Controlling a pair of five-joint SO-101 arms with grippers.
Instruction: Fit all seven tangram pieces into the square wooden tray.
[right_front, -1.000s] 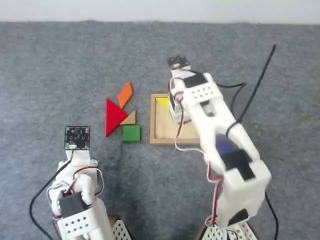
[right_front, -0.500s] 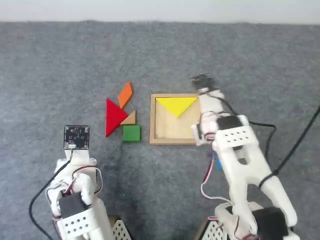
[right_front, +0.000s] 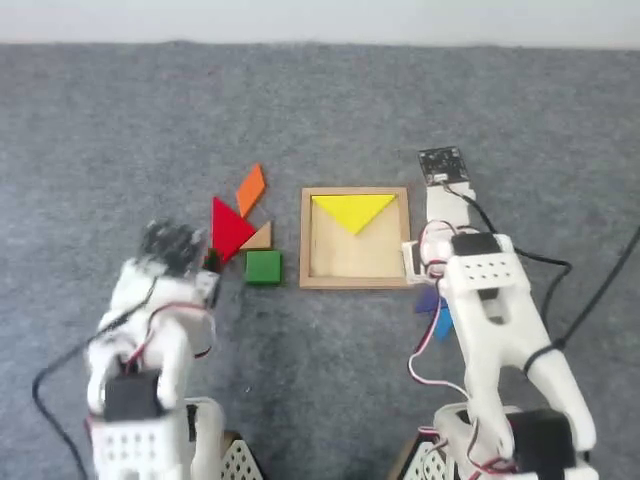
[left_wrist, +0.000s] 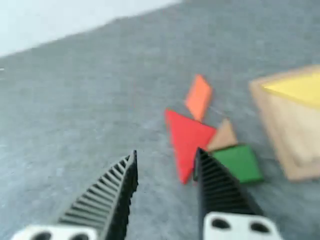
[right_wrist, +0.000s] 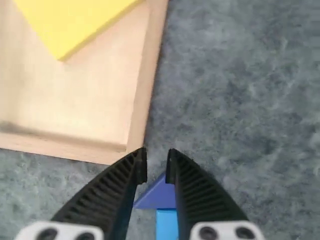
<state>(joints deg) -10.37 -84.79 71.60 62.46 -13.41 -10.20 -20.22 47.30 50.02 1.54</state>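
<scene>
High view: tray (right_front: 305, 240) sits mid-table between the two arms. One piece is in it, a yellow triangle (right_front: 352, 210), lying flat with its long edge along the far wall and its apex towards the middle. My judgement is that seating it against a wall keeps the remaining floor in one open block for the other pieces.

Left wrist view: left gripper (left_wrist: 166, 156) is nearly half open and holds nothing. It hangs above the mat just beside the near tip of the red triangle (left_wrist: 187, 140). Open jaws this close to the loose group read as a set-up for a pick, probably the red piece, though that is a guess.

Right wrist view: right gripper (right_wrist: 156, 154) is open only a crack, with nothing between the tips. It is off the tray, just outside the near right corner, above the dark blue piece (right_wrist: 159, 195) and the light blue piece (right_wrist: 166, 225). I judge it is parked clear of the tray so the floor stays reachable.

Count:
- In tray: 1 (yellow).
- Left of tray, clustered and touching or nearly so: 4, namely the red triangle, orange parallelogram (right_front: 251, 188), tan triangle (right_front: 260, 238) and green square (right_front: 263, 267).
- Right of tray, on the mat: 2 blue.
- Total: 7 pieces, 6 left to place.
- Trays: 1. Arms: 2.
</scene>
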